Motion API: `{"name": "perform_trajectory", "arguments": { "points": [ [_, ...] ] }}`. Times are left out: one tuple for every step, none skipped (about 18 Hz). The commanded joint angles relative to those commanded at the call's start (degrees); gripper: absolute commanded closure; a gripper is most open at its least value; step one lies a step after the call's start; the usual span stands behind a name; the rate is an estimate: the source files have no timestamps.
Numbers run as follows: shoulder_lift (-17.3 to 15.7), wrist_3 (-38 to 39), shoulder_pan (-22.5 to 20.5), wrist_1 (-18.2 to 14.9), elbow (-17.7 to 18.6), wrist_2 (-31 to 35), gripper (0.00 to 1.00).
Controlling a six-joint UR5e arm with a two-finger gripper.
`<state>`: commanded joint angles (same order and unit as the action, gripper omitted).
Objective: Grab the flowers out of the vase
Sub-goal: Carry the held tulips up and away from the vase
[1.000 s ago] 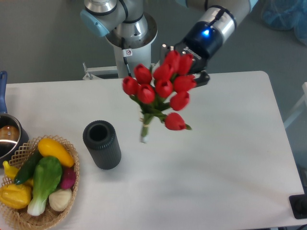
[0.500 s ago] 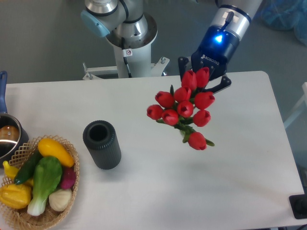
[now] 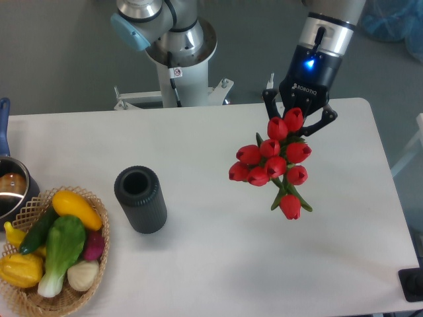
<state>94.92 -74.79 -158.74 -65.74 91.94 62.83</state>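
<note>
Since earlier frames, flowers (image 3: 274,164) carried rightward, well apart from vase (image 3: 140,199), which stands empty on worktop (image 3: 198,264) left of centre. Bunch hangs above worktop, right of centre. Pincer (image 3: 299,122) behind it, clamped on bunch; contact point hidden by buds. Likely light, floppy, top-heavy; hold bundled stems, not buds.

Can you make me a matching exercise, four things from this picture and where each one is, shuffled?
Things:
1. tulips
2. vase
3. basket
4. pot

Places:
A. far left edge, above the basket
B. standing empty on the table, left of centre
C. held by the hand, right of centre
D. bottom left corner, full of vegetables

Pairs: 1-C, 2-B, 3-D, 4-A
</note>
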Motion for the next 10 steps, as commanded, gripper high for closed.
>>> {"name": "perform_trajectory", "arguments": {
  "points": [
    [0.9, 0.0, 0.9, -0.3, -1.1, 3.3, 1.00],
    [1.4, 0.0, 1.2, -0.5, -2.0, 5.2, 1.00],
    [1.8, 0.1, 1.8, -1.0, -2.6, 6.2, 1.00],
    [2.1, 0.2, 2.6, -1.4, -2.9, 6.9, 1.00],
    [2.2, 0.1, 2.8, -1.9, -3.0, 8.4, 1.00],
    [2.2, 0.1, 3.2, -2.0, -2.9, 9.8, 1.00],
    [2.4, 0.1, 4.0, -2.1, -3.0, 10.7, 1.00],
    [2.7, 0.1, 4.9, -2.0, -2.9, 11.8, 1.00],
    [2.8, 0.0, 5.5, -2.0, -2.5, 14.6, 1.00],
    [3.0, 0.0, 6.4, -2.0, -2.5, 16.1, 1.00]
  ]
}}
